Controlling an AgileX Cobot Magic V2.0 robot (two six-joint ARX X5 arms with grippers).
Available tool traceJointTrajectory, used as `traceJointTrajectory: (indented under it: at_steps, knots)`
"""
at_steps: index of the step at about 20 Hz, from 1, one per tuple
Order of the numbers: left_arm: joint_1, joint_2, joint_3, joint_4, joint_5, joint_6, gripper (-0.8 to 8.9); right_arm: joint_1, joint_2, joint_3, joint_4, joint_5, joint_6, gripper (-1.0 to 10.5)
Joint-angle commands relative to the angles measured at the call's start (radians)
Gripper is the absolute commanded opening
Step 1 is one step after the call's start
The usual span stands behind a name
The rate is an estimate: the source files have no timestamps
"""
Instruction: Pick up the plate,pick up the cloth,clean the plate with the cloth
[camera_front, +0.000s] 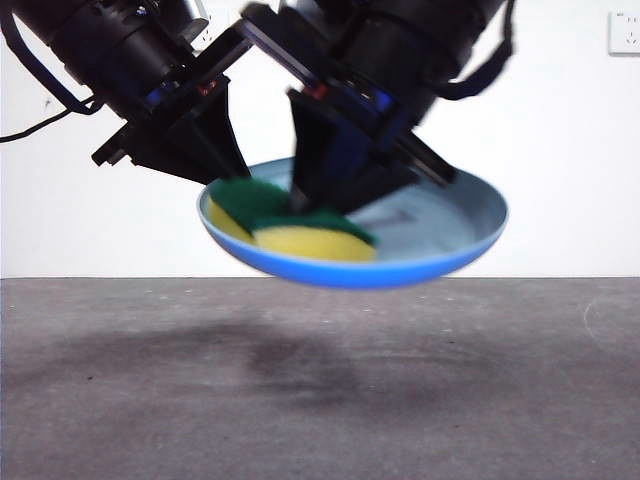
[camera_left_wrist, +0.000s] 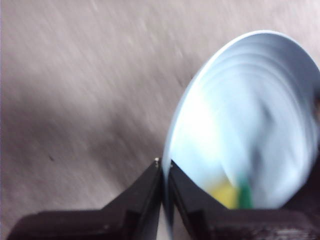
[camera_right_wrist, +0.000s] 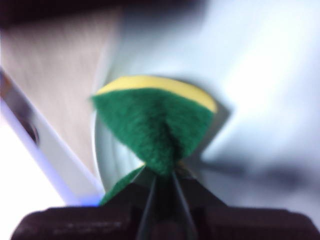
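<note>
Front view: left gripper (camera_left_wrist: 164, 167) pinches light-blue plate (camera_front: 440, 215) rim; right gripper (camera_right_wrist: 162, 175) squeezes folded yellow-green cloth (camera_front: 290, 225) inside.

The plate (camera_front: 440, 225) I hold is pale blue inside, deeper blue along its underside. On it, my sponge (camera_front: 290, 228) shows a dark green top over yellow foam. My grippers, left (camera_left_wrist: 163, 172) and right (camera_right_wrist: 162, 172), are black. Below the plate the table (camera_front: 320, 400) is mottled grey; behind the plate, a white wall (camera_front: 560, 150).
</note>
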Motion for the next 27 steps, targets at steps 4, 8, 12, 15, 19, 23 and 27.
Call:
traceJointTrajectory:
  at_steps: [4,8,12,15,19,23,27]
  knots:
    - [-0.002,-0.003,0.001,-0.033,0.012,-0.015,-0.09,0.005,0.015,-0.009,-0.264,0.618,-0.007,-0.1]
    - [-0.005,-0.003,0.001,-0.079,0.016,0.014,-0.09,0.003,-0.005,-0.009,-0.142,0.891,0.002,-0.1]
    - [-0.004,-0.003,0.001,-0.095,0.012,0.033,-0.09,0.003,-0.032,-0.009,0.138,0.766,0.002,-0.1]
    - [-0.002,-0.003,0.001,-0.110,-0.019,0.061,-0.09,0.003,-0.070,-0.009,0.323,0.563,0.002,-0.1]
    - [0.021,-0.002,0.001,-0.139,-0.262,0.136,-0.09,0.004,-0.192,-0.009,0.299,0.557,-0.006,-0.1]
    - [0.106,0.002,0.001,-0.075,-0.299,0.154,-0.09,-0.002,-0.361,-0.009,0.148,0.558,-0.024,-0.1]
    - [0.171,0.056,0.001,-0.047,-0.303,0.159,-0.09,-0.002,-0.505,-0.009,-0.032,0.562,-0.024,-0.1]
